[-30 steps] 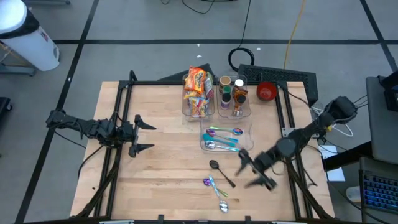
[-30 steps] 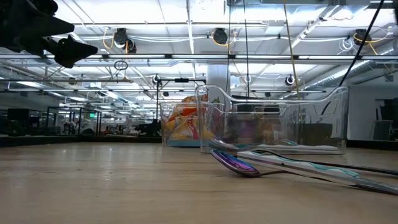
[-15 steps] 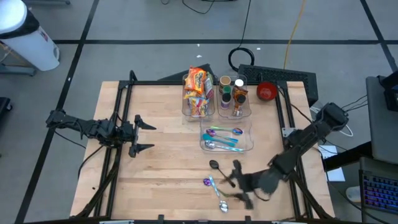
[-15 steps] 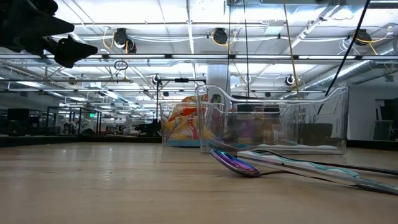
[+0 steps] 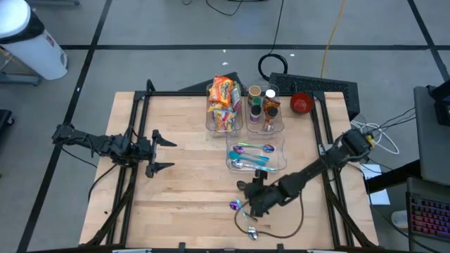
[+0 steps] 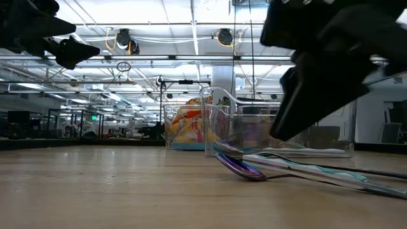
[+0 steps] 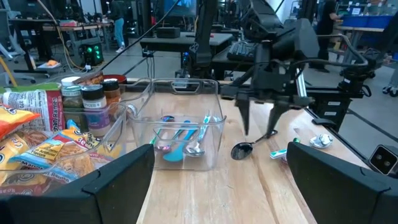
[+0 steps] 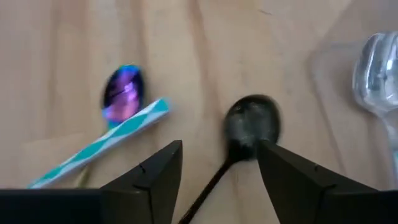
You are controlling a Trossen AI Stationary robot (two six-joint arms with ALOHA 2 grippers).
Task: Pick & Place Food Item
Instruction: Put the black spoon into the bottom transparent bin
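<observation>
The right gripper point(image 5: 254, 195) hangs low over the black spoon point(image 8: 249, 127) on the near part of the table point(image 5: 183, 176), fingers apart and straddling its handle. To grip well, it should drop straight down, keep the handle centred, and avoid the purple spoon point(image 8: 123, 93) just beside. The snack bags point(image 5: 223, 102) sit in the far bin point(image 5: 209, 123), untouched. The left gripper point(image 5: 160, 150) waits at the left, fingers apart.

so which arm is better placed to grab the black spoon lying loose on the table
The right. Its gripper hangs directly over the black spoon, jaws open astride the handle. The left gripper waits far across the table, open, with nothing near it.
</observation>
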